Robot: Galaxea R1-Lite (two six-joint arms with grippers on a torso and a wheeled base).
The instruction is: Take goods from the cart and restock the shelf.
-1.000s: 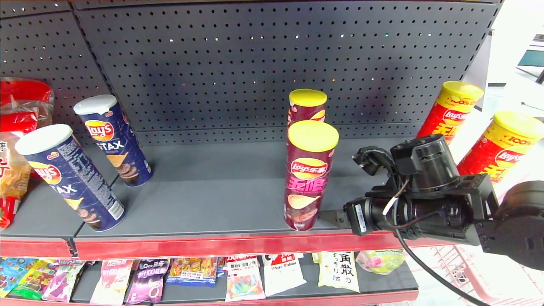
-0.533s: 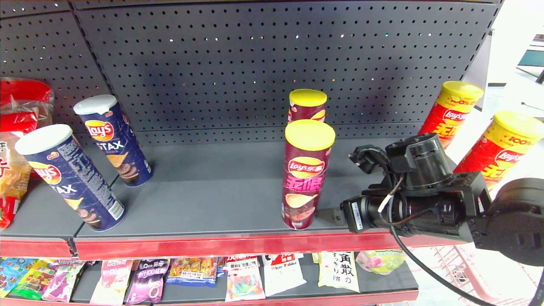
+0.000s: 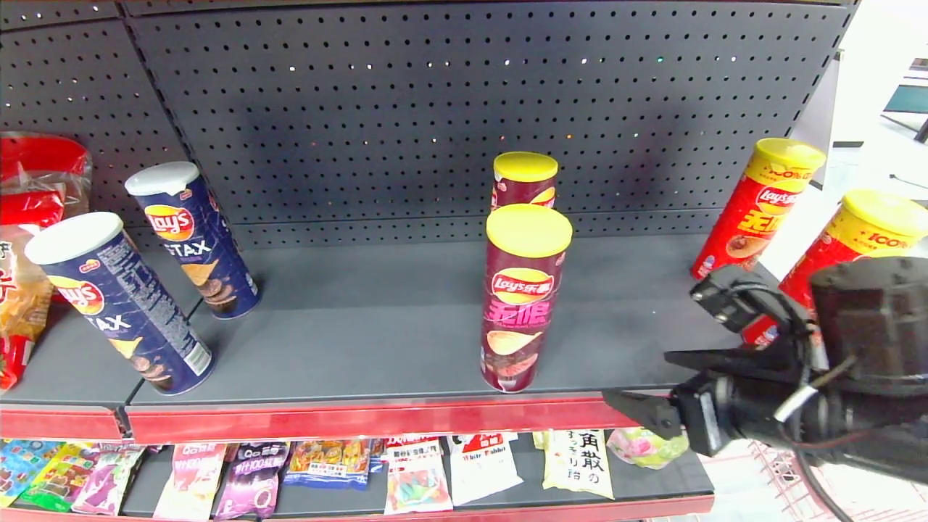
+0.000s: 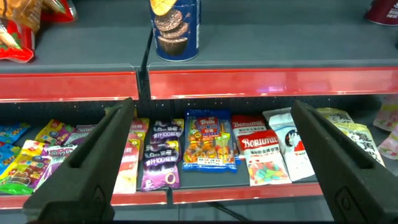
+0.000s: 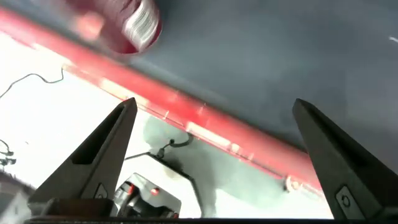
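Claw (image 3: pixel 638 377) on right arm slants down by the shelf lip (image 3: pixel 362 418), fingers apart.

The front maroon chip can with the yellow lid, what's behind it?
A second maroon cylindrical can with a yellow lid stands behind the front can. Only its lid and upper part show; the front can hides the rest. Farther back is the dark perforated panel.

A round logo and white lettering are being displayed on the blue cans (image 3: pixel 119 301). Pink characters under a similar logo are being shown on the front maroon can (image 3: pixel 523 297). Yellow characters are being carried by the red cans (image 3: pixel 757 210). Bold words are being shown on the lower-shelf packets (image 4: pixel 258 144), their finer print perhaps being lost to blur.
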